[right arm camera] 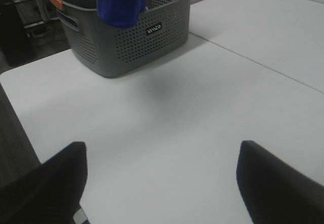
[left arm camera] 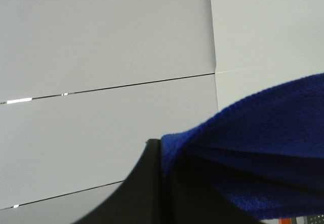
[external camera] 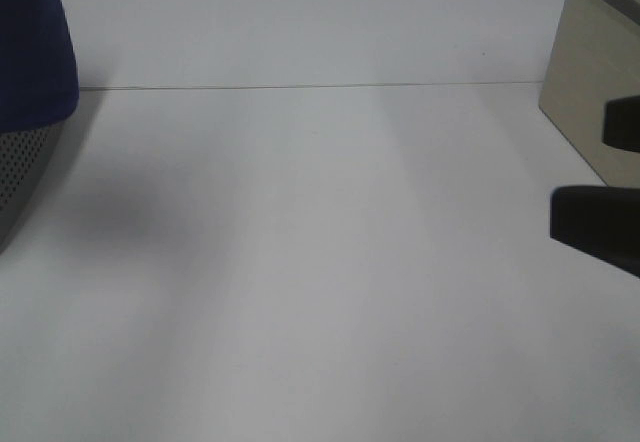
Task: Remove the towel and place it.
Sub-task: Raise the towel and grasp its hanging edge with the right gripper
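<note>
In the high exterior view, the towel (external camera: pixel 30 52) is seen only as a blue mass at the far left edge, hanging above the perforated grey basket (external camera: pixel 14 177). The white surface (external camera: pixel 300 262) in the middle carries nothing. The right tool (external camera: pixel 590 167) enters from the right edge in front of a beige box (external camera: pixel 585 82), with its two dark fingers set well apart and nothing between them.

In the left wrist view, the left tool (left arm camera: pixel 161 155) is shown clamped on a bunched fold of the towel, and the blue plush spills away from the dark finger.

In the right wrist view, the towel is seen as a narrow hanging bundle over the basket, whose rim is orange on its far side. The towel's lower end overlaps the basket's near wall in the picture, so it cannot be told whether that end is clear of the rim or dips inside. The fingers of the right tool are spread wide over bare surface, well apart from the basket.

The grasp and the lift are judged done. The removal is at best partly done. The towel is not yet carried clear of the basket, nor laid down.
</note>
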Available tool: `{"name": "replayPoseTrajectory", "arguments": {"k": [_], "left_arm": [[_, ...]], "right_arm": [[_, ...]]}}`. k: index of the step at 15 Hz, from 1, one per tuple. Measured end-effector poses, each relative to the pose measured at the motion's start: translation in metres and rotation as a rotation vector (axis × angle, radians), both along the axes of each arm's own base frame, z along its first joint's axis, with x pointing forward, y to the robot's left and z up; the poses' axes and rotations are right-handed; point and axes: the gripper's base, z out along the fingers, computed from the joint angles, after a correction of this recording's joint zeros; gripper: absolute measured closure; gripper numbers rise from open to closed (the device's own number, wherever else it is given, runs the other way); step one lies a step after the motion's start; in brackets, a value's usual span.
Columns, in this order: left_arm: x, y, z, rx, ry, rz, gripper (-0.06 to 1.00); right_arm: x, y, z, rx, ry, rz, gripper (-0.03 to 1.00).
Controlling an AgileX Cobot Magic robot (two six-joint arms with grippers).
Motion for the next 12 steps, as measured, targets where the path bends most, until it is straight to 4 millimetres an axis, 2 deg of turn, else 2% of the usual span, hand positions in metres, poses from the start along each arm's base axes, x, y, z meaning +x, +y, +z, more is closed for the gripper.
{"name": "replayPoseTrajectory", "arguments": {"k": [3, 4, 5, 7, 9, 10, 12], "left_arm": [[-0.006, -0.012, -0.001, 0.003, 0.008, -0.056, 0.94], [-0.009, -0.017, -0.001, 0.003, 0.008, -0.079, 0.94], [-0.013, -0.024, -0.001, 0.003, 0.009, -0.115, 0.94], [-0.016, -0.028, -0.001, -0.001, 0.01, -0.133, 0.94], [-0.018, -0.032, -0.001, -0.005, 0.015, -0.151, 0.94], [-0.019, -0.033, -0.001, -0.016, 0.021, -0.161, 0.94], [-0.02, -0.036, 0.0, -0.049, 0.025, -0.183, 0.94]], "right_arm": [[0.034, 0.006, -0.009, 0.062, -0.008, 0.104, 0.2], [0.049, 0.008, -0.015, 0.108, -0.009, 0.145, 0.2], [0.078, 0.011, -0.028, 0.195, -0.019, 0.207, 0.2], [0.1, 0.013, -0.038, 0.249, -0.018, 0.254, 0.2], [0.132, 0.017, -0.051, 0.262, 0.016, 0.281, 0.2], [0.145, 0.026, -0.054, 0.26, 0.015, 0.315, 0.2], [0.165, 0.06, -0.056, 0.263, 0.018, 0.441, 0.2]]}}
